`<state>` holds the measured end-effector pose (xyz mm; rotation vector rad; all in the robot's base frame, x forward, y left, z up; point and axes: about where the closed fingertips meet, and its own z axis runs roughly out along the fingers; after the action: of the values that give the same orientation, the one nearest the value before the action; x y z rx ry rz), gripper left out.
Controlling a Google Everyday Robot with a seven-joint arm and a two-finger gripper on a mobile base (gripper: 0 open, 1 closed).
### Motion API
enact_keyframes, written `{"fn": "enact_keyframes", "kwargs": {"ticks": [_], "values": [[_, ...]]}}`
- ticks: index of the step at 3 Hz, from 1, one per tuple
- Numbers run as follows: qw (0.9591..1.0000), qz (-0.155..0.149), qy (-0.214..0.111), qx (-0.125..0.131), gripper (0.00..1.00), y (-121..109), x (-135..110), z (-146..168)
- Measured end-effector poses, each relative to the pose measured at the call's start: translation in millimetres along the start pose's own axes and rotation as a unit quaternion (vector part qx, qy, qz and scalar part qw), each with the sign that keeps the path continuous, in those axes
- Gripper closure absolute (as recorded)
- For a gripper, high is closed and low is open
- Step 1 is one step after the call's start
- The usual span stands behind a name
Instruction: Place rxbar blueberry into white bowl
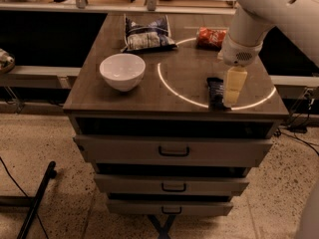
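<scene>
Bent down from above, wrist vertical, gripper pointing straight at tabletop; rxbar blueberry just beside tip; white bowl well apart; grip state impossible to tell.

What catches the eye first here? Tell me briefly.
The big white arm at upper right, its gripper right at the dark blue snack bar near the front right edge of the table. Next, the white bowl on the left side, and the bright ring of light across the right half.
</scene>
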<state>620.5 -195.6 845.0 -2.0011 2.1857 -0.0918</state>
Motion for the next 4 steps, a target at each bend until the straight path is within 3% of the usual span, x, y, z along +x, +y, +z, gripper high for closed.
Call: {"fn": "enact_keyframes", "kwargs": {"ticks": [1, 4], "values": [[0.9996, -0.011, -0.024, -0.007, 0.23, 10.0, -3.8, 8.6], [0.9993, -0.016, -0.031, -0.011, 0.93, 13.3, -7.7, 7.6]]}}
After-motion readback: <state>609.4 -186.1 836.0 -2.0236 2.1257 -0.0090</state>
